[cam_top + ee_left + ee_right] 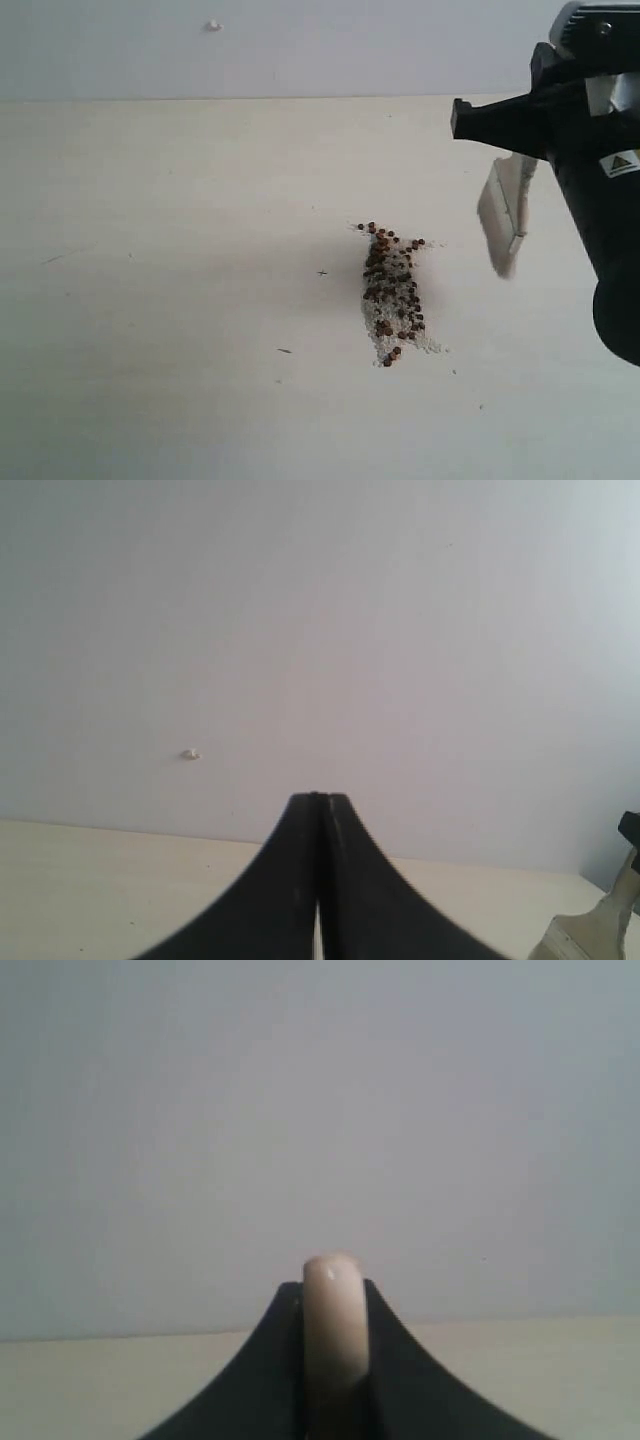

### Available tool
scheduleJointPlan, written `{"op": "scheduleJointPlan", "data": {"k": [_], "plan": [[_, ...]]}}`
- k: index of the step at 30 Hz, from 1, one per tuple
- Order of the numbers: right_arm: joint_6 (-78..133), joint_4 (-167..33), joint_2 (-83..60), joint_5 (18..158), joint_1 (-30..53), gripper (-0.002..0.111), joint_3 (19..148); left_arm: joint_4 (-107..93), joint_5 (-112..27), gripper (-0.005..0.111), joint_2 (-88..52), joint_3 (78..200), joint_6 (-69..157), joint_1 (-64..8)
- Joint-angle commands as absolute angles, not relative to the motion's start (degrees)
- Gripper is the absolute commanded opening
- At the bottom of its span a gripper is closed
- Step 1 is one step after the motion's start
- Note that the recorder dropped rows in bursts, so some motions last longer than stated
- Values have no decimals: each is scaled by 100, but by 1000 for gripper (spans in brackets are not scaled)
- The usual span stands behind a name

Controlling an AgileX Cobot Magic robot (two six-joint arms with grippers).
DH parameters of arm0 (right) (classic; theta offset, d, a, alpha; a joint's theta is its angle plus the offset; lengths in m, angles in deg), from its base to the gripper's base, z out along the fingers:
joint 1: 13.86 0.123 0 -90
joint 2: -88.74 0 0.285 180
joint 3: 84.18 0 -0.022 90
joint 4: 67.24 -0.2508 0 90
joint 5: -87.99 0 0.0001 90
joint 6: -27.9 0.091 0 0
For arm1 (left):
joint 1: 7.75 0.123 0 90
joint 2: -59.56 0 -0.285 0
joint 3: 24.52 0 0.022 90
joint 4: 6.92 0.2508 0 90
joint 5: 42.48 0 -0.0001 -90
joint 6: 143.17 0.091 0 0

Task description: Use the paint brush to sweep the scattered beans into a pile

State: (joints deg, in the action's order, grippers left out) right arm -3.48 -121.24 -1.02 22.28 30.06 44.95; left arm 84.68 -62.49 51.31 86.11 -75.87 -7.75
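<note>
While the beans (392,290) lie heaped in a narrow ridge on the counter (150,300), hazards follow. Paint brush (503,225): apparently lifted, right of the beans, handle pinched by right end effector (334,1305). Left end effector (320,802): pressed together, empty. Risk, judged: a heavy or fast stroke into the beans would flick them apart; handle may twist in the pinch.
</note>
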Motion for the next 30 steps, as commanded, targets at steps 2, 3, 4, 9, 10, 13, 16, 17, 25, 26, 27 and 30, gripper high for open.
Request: {"op": "scheduleJointPlan", "data": {"k": [2,3,4,9,10,13,16,17,25,26,27,30], "plan": [[-169,-11474,419,2217,2431,0,4495,8461,-6273,0,5118,8605,-7573,-768],[-5,-11372,575,2229,2348,0,4524,8461,-6273,0,5118,8605,-7573,-768],[110,-11317,711,2267,2290,0,4562,8461,-6273,0,5118,8605,-7573,-768],[596,-10898,1506,2495,2198,0,4964,8461,-6273,0,5118,8605,-7573,-768],[705,-10729,1606,2590,2198,0,5041,8461,-6273,0,5118,8605,-7573,-768],[1275,-10207,1867,2902,2198,0,5289,8461,-6273,0,5118,8605,-7573,-768],[1778,-9960,1981,3071,2198,0,5489,8461,-6273,0,5118,8605,-7573,-768],[1827,-9961,1996,3135,2198,0,5537,8461,-6273,0,5118,8605,-7573,-768],[1831,-9908,1982,3218,2198,0,5573,8461,-6273,0,5118,8605,-7573,-768],[1786,-9908,1959,3218,2198,0,5573,8461,-6273,0,5118,8605,-7573,-768],[1686,-9950,1917,3218,2198,0,5573,8461,-6273,0,5118,8605,-7573,-768],[1033,-10547,1607,3218,2198,0,5552,8461,-6273,0,5118,8605,-7573,-768]]}}
